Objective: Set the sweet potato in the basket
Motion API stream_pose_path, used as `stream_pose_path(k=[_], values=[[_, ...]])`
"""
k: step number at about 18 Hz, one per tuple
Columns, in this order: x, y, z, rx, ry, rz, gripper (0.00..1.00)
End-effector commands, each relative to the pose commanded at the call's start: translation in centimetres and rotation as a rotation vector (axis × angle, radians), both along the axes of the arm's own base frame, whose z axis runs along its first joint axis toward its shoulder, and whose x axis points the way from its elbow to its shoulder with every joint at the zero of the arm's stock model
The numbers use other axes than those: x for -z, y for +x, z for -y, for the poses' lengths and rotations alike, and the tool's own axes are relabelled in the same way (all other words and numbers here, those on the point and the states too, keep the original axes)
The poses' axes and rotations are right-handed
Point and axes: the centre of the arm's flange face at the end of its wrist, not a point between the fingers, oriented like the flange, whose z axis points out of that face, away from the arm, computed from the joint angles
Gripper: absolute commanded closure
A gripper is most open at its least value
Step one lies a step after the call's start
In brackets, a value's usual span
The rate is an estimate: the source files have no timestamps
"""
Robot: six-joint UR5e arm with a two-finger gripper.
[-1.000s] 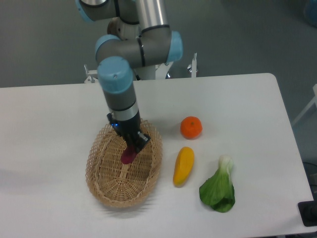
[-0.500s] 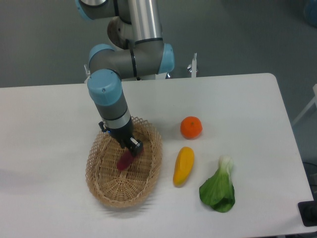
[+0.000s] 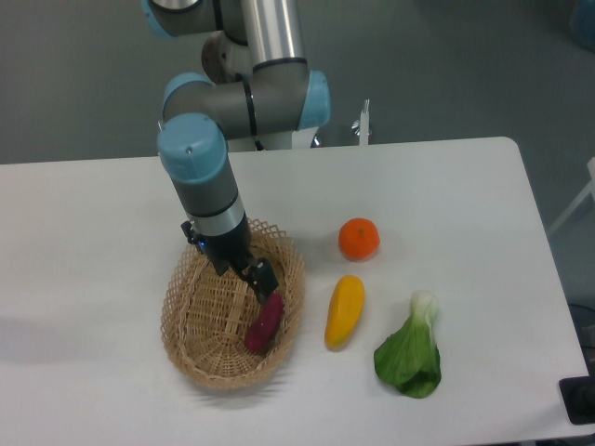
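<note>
The magenta-purple sweet potato (image 3: 264, 322) lies inside the tan wicker basket (image 3: 191, 339), on the right side of its floor, leaning toward the right wall. My gripper (image 3: 262, 279) hangs just above the potato's upper end, over the basket's right half. Its fingers look parted and hold nothing; the potato sits apart from them.
A yellow-orange elongated vegetable (image 3: 344, 310) lies right of the basket. A round orange fruit (image 3: 359, 239) sits behind it. A green leafy bok choy (image 3: 410, 356) lies at the front right. The table's front edge is close below the basket.
The sweet potato has left the gripper and now lies on the basket's floor to the right. The gripper shifted slightly left and sits above it.
</note>
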Motion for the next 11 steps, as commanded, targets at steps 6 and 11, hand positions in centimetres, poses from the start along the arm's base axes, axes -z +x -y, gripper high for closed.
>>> stream_pose_path(k=[6,11], values=[[-5.4,-8.2,3.8,-0.017,-0.009,-0.059,0.00],[-8.3,-13.5,9.7,0.133,-0.126,-0.031,0.00]])
